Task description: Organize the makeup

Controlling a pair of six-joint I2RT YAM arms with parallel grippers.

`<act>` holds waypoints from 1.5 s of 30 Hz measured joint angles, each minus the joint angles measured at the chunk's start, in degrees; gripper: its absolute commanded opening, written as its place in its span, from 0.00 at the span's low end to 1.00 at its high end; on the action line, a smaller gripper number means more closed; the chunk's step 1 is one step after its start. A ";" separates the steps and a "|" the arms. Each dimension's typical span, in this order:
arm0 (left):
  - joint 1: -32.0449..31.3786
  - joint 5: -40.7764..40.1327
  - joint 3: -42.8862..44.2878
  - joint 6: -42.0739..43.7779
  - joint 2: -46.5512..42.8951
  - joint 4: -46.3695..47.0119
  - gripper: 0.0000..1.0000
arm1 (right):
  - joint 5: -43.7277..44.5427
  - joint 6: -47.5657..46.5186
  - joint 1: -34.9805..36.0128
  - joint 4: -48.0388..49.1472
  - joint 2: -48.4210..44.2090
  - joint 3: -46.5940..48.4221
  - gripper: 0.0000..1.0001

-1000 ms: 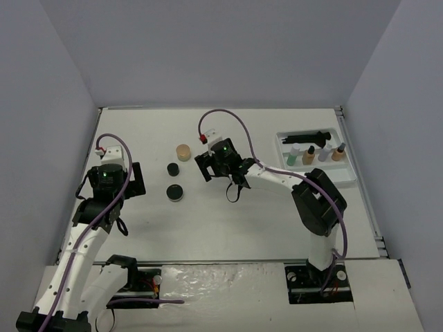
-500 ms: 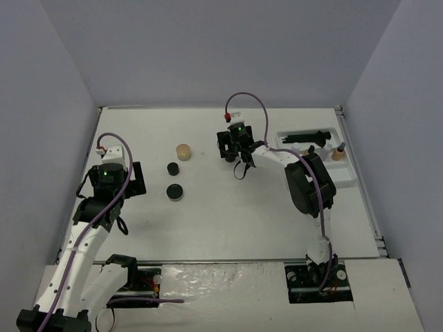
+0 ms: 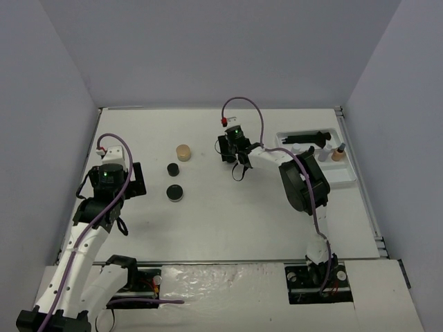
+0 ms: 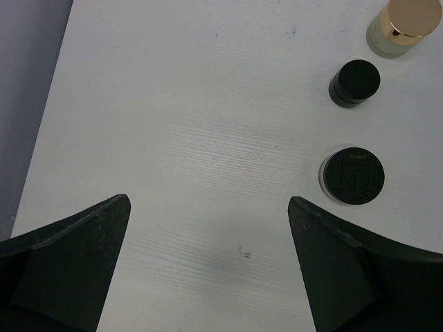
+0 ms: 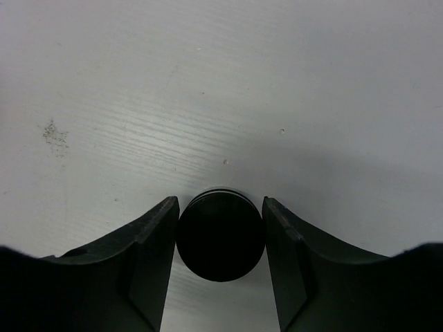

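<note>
1. The right pincer [image 5: 220,206] is clenched on a round black jar [image 5: 220,242]. One finger presses each side, and the jar sits right between the tips on the white table [image 5: 208,83].
2. This jar is a short cylinder with a smooth, matt black lid. A thin paler rim shows at its far edge.
3. The fingers [image 5: 149,263] are dark, hard wedges with flat inner faces.
4. The left pincer [image 4: 209,200] is released, its jaws spread wide over bare table.
5. Ahead and to the right of the left pincer stand three jars, all apart from one another.
   - Nearest is a wide black jar [image 4: 353,176] with an embossed lid and a pale frosted body.
   - Beyond it is a small black jar [image 4: 354,83], plain.
   - Farthest is a tan jar [image 4: 401,28] with a shiny golden lid on frosted glass.
6. The table surface is white with a fine grain and a few specks.
7. To the right of the right pincer lies a white tray [image 3: 342,173]. It holds black brushes [image 3: 304,138] and small bottles [image 3: 338,153], and the arm partly hides it.
</note>
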 measured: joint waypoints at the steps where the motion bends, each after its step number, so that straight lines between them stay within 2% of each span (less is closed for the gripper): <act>1: 0.00 0.01 0.00 0.00 0.00 0.00 0.97 | -0.05 0.03 0.00 0.00 0.00 0.00 0.18; 4: 0.00 0.01 0.00 0.00 0.00 0.00 0.97 | -0.05 -0.09 0.00 0.02 -0.01 -0.05 0.02; 5: 0.00 0.01 0.00 0.00 0.00 0.00 0.97 | -0.02 -0.09 0.00 0.04 -0.02 -0.10 0.00; 11: 0.00 0.01 0.00 0.00 -0.19 0.00 0.97 | 0.67 0.14 -0.12 -0.15 -5.13 -6.58 0.00; 18: 0.00 -0.02 0.00 -0.01 -0.70 0.00 0.97 | 2.87 2.62 -3.04 -4.51 -25.45 -17.33 0.00; 21: -0.02 -0.03 0.00 0.00 -0.80 -0.04 0.97 | 3.63 4.31 -6.81 -5.13 -36.35 -21.03 0.00; 25: -0.41 -0.11 0.00 -0.02 -0.92 -0.06 0.97 | 5.15 6.24 -15.20 -7.12 -50.09 -26.58 0.00; 29: -0.91 -0.34 0.00 -0.02 -1.30 -0.07 0.97 | 5.97 7.92 -25.95 -8.84 -55.83 -31.22 0.00; 37: -2.38 -0.50 0.00 0.01 -2.60 -0.09 0.97 | 6.62 14.59 -41.38 -9.78 -50.29 -33.55 0.00; 45: -2.71 -0.70 0.00 0.16 -3.92 -0.08 0.97 | 7.34 17.24 -46.71 -4.44 -37.74 -33.51 0.00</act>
